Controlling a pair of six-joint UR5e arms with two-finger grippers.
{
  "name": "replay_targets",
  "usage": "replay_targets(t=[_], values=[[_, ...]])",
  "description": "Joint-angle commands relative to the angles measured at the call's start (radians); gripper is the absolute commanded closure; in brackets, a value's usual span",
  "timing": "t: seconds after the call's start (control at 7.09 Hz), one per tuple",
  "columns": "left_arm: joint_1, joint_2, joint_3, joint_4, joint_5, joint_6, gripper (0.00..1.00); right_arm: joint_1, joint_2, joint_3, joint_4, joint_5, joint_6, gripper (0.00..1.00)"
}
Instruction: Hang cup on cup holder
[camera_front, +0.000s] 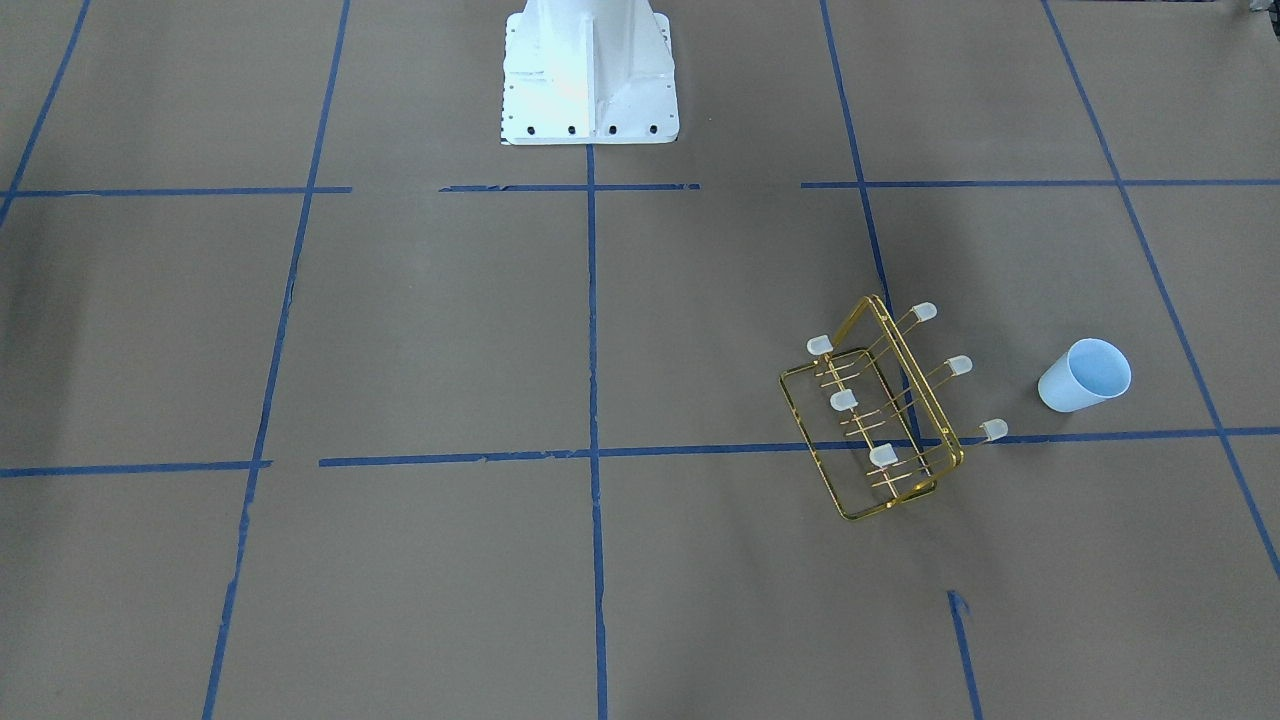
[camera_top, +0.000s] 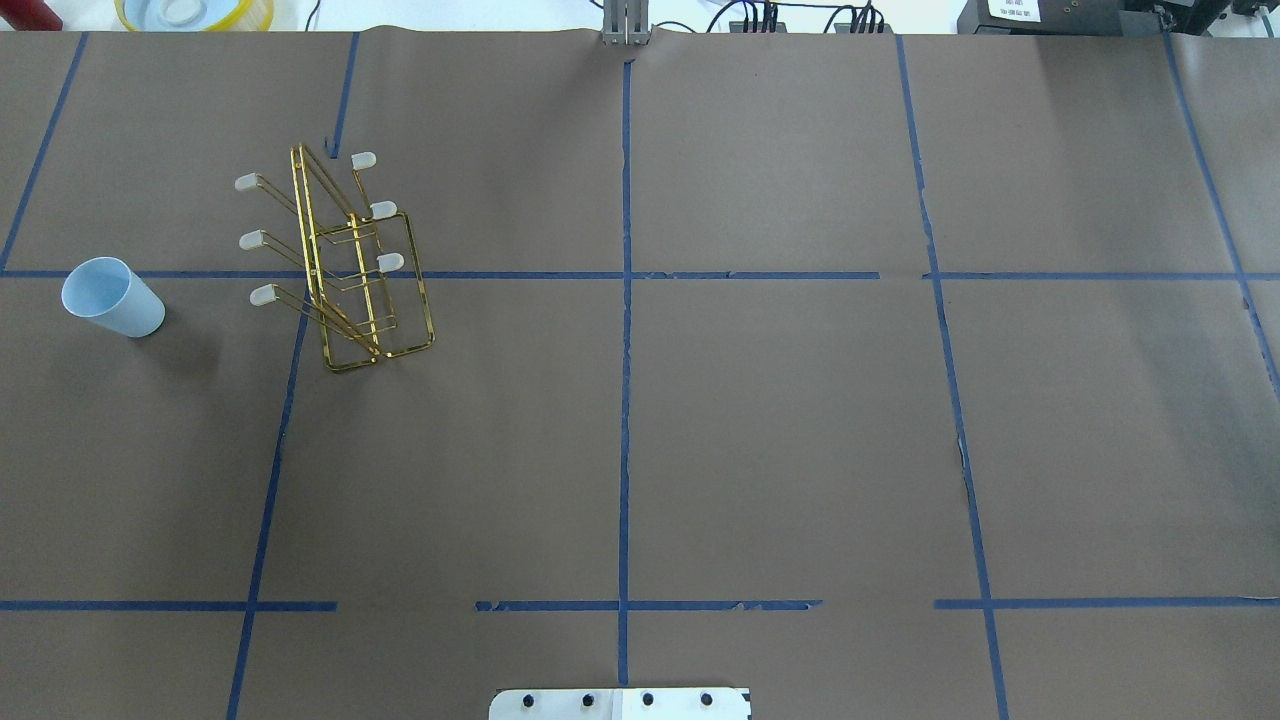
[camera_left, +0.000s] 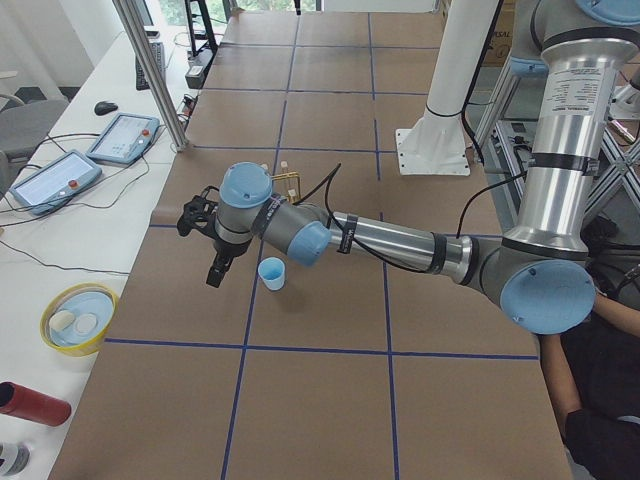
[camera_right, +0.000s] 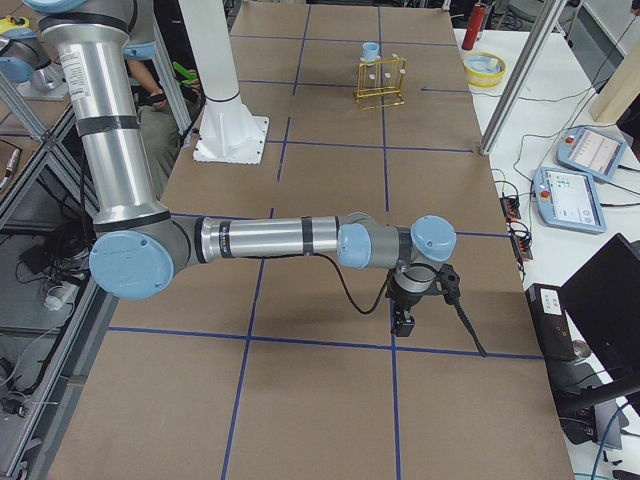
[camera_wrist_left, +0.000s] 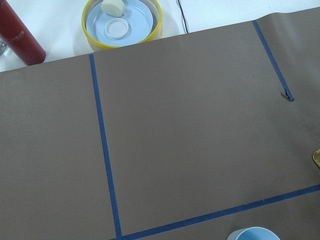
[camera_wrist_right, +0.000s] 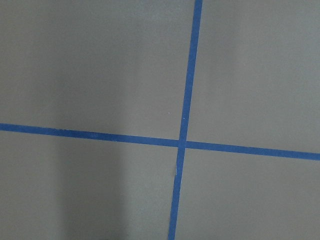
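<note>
The pale blue cup (camera_front: 1085, 375) stands upright, mouth up, on the brown table (camera_top: 700, 420), a little to the outer side of the cup holder; it also shows in the overhead view (camera_top: 112, 297) and the exterior left view (camera_left: 271, 273). Its rim shows at the left wrist view's bottom edge (camera_wrist_left: 252, 234). The gold wire cup holder (camera_front: 880, 410) (camera_top: 340, 260) stands with its capped prongs bare. My left gripper (camera_left: 215, 270) hangs above the table just beside the cup; it is open. My right gripper (camera_right: 405, 322) hangs far from both; it is open.
A yellow-rimmed bowl (camera_wrist_left: 122, 22) and a red bottle (camera_wrist_left: 20, 37) sit off the table's far edge near the cup. A white post stands midway along the table's edge. A metal post (camera_left: 150, 70) and control tablets (camera_left: 125, 135) are on the operators' side.
</note>
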Motion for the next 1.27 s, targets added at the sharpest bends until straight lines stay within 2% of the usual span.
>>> replay_targets(t=[0.0, 0.14, 0.28, 0.56, 1.13], values=[[0.081, 0.062, -0.076, -0.176, 0.094, -0.219, 0.00, 0.000, 0.000, 0.000, 0.000, 0.000, 0.001, 0.00], [0.176, 0.120, -0.107, -0.367, 0.192, -0.433, 0.00, 0.000, 0.000, 0.000, 0.000, 0.000, -0.001, 0.00], [0.238, 0.153, -0.113, -0.460, 0.301, -0.507, 0.00, 0.000, 0.000, 0.000, 0.000, 0.000, 0.001, 0.00], [0.403, 0.229, -0.170, -0.551, 0.554, -0.691, 0.00, 0.000, 0.000, 0.000, 0.000, 0.000, -0.001, 0.00], [0.644, 0.352, -0.196, -0.666, 1.019, -0.859, 0.00, 0.000, 0.000, 0.000, 0.000, 0.000, -0.001, 0.00]])
